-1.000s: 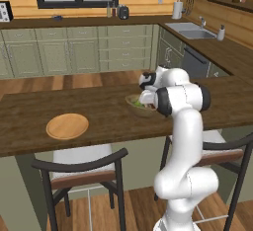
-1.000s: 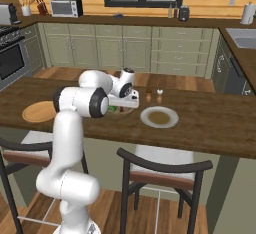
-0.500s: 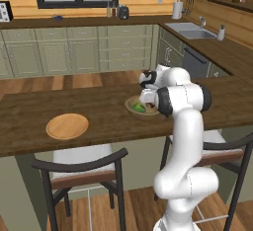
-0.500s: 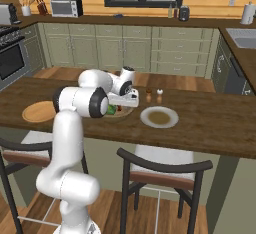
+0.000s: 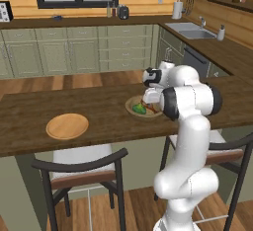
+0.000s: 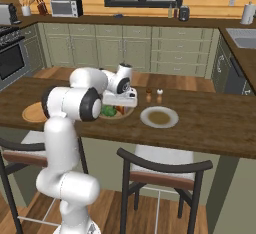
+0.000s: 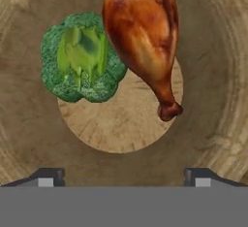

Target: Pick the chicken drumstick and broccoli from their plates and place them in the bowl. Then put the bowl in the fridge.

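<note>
Dark wooden counter carries the bowl, with the broccoli and chicken drumstick lying touching inside. Above them the gripper stands with jaws wide apart, holding nothing. Filling looks done; next it likely must grasp the bowl's rim for the fridge.

Bowl floor crowded: broccoli beside chicken drumstick, touching; bare floor patch below them; salt and pepper shakers stand just right of bowl; counter open between bowl and wooden plate.
</note>
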